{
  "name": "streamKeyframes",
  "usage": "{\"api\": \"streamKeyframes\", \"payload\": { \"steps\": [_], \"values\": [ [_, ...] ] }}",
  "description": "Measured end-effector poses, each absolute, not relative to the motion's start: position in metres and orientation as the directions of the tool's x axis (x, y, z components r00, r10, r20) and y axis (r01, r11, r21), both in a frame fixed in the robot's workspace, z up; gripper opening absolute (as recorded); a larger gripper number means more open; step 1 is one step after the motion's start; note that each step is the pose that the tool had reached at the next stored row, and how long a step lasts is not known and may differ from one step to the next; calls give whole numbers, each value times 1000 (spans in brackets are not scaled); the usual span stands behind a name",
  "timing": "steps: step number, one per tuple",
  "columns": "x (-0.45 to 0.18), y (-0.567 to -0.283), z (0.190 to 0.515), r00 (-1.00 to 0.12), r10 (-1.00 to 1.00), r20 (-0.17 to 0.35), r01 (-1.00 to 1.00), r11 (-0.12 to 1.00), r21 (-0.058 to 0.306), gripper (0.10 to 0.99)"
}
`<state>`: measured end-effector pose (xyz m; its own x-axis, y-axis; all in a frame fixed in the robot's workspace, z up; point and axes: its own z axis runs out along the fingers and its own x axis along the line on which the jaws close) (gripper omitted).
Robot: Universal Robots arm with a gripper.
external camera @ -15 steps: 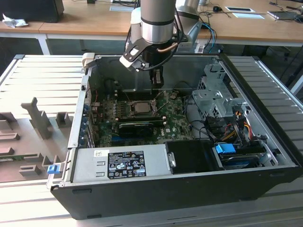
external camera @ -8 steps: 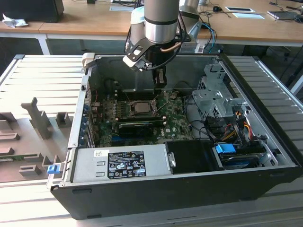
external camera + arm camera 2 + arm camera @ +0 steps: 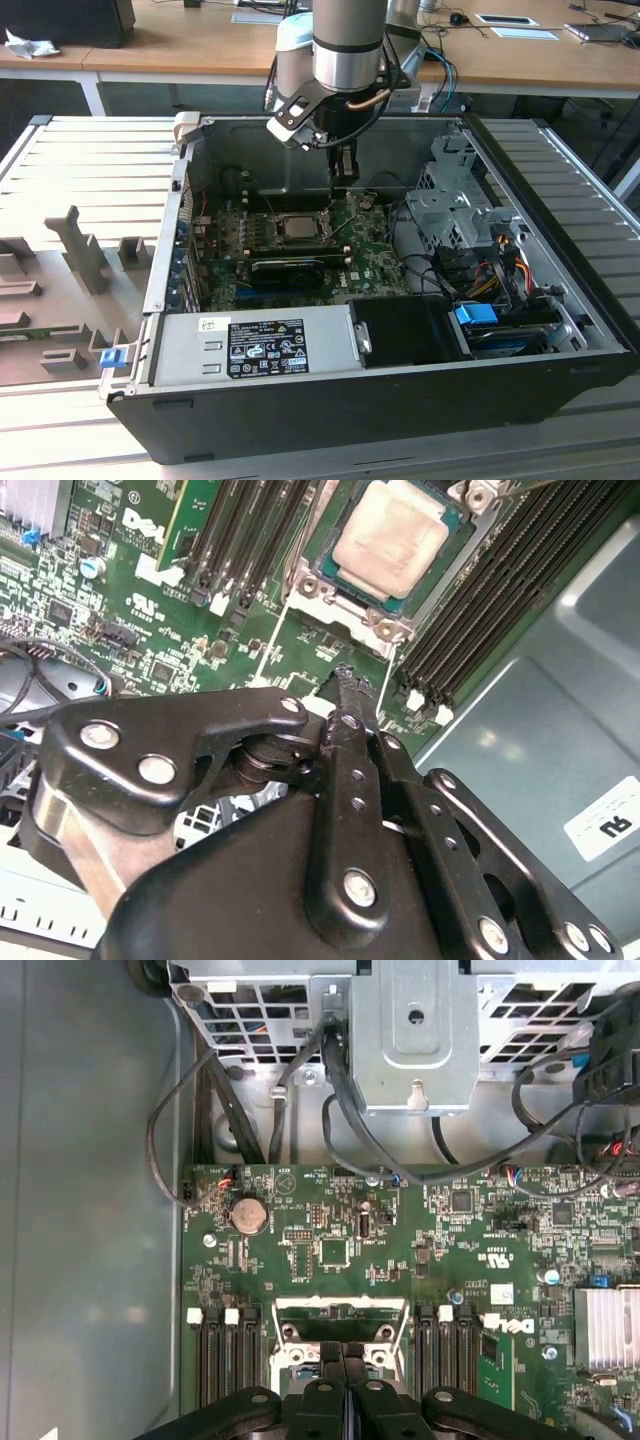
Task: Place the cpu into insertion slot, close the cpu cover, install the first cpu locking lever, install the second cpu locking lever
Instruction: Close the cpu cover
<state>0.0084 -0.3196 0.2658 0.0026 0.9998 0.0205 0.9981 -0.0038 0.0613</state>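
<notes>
As the arm reaches down into the open PC case [image 3: 400, 410], the gripper [image 3: 340, 192] sits just above the motherboard [image 3: 365, 265], right beside the socket on the exterior view's right.

Pincer is clenched: in both wrist views the two fingers [image 3: 345, 740] are pressed flat together, with nothing visible between them.

The cpu [image 3: 395, 535] is sitting in the insertion slot [image 3: 320, 568], silver top up, with a green edge showing round it. The silver cpu cover [image 3: 345, 612] shows along the socket side nearest the fingertips. I can't tell if it's fully down.

Two thin wire locking levers [image 3: 272, 640] run out from the socket corners, one on either side of the fingertips. Latched or not, can't tell. The tips are close to the socket edge, between the levers; contact with either is unclear.

Black memory slots [image 3: 245, 540] flank the socket on both sides.

First wrist view:
- a coin cell [image 3: 248, 1215] on the board
- a finned heatsink [image 3: 610, 1325]
- a metal drive cage [image 3: 415, 1035] beyond the board edge, with black cables [image 3: 340, 1110] hanging from it

Exterior view:
- the power supply [image 3: 250, 345] lies along the case's near wall
- the case stands on a grey slatted table [image 3: 90, 150]
- a wooden desk [image 3: 200, 50] is behind it
</notes>
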Motion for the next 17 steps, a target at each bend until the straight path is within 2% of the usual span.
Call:
{"api": "streamKeyframes", "payload": {
  "steps": [17],
  "values": [
    [38,-319,266,2,1000,20,998,-4,59,106]
  ]
}}
